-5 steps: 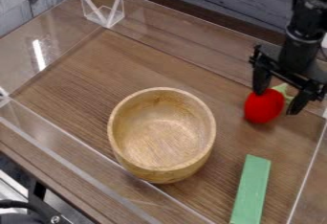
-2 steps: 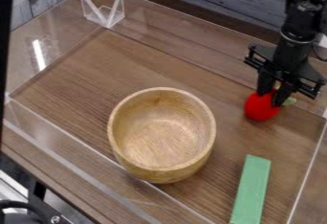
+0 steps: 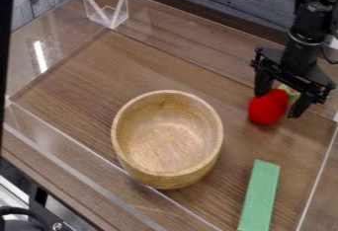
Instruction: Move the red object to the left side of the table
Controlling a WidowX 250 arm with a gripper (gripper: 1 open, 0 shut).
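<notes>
The red object (image 3: pixel 268 108), a small strawberry-shaped toy, lies on the dark wood-grain table (image 3: pixel 145 62) near its right edge. My gripper (image 3: pixel 290 102) hangs over it from the black arm, open, with its two dark fingers spread wide. The left finger (image 3: pixel 262 81) stands just above and behind the toy, and the right finger is further right, near the wall. The toy sits toward the left finger rather than centred in the gap, and it rests on the table with nothing gripping it.
A round wooden bowl (image 3: pixel 168 137) stands in the middle front of the table. A flat green strip (image 3: pixel 262 195) lies at the front right. Low clear acrylic walls (image 3: pixel 53 141) border the table, with a clear folded stand (image 3: pixel 106 10) at the back left.
The fingers drew in around the red toy about half a second ago and have spread wide again. The toy has stayed at nearly the same spot on the table.
</notes>
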